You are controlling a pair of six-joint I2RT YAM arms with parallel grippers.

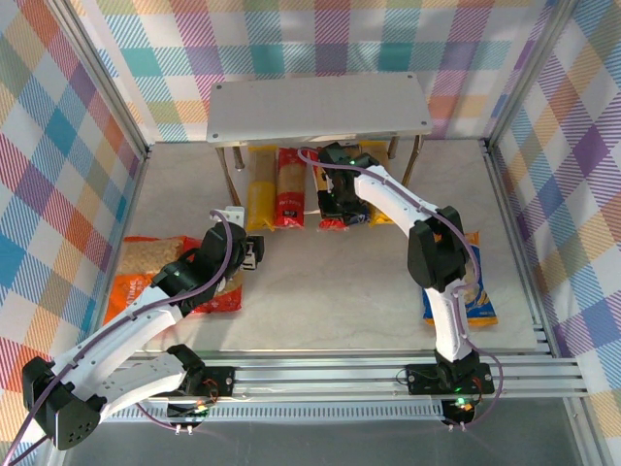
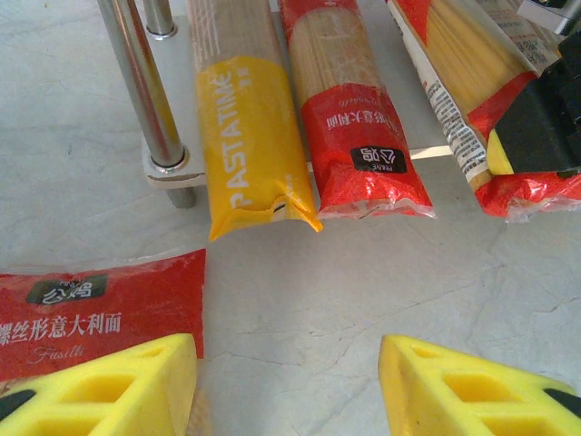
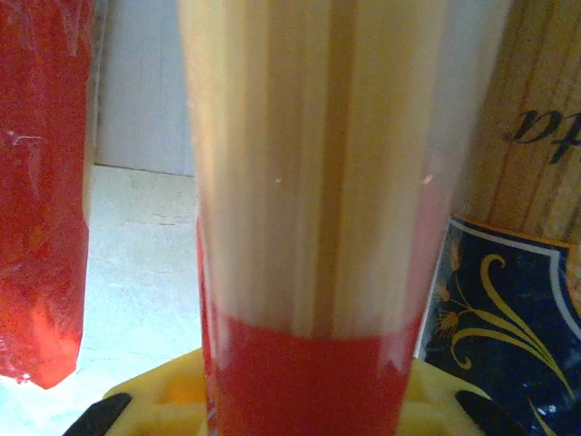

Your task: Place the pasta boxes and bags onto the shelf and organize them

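Plaid walls point(image 1: 58, 146) ringed the pale marbled table point(image 1: 320, 291). Our left gripper point(image 2: 289, 354) hung released beside the red bag point(image 2: 100, 309), facing a yellow pack point(image 2: 245, 136) and a red pack point(image 2: 359, 118) on the shelf's point(image 1: 320, 107) lower board. Our right gripper point(image 1: 338, 204) clenched another red-ended pack point(image 3: 309, 182), which hid its fingertips. Its arm half covered the blue bag point(image 1: 475, 296).

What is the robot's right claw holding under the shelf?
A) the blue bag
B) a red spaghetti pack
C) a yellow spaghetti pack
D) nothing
B: the right claw reaches under the shelf, and its wrist view shows the red end of a red spaghetti pack clamped between its yellow fingers. The blue bag lies apart on the table.
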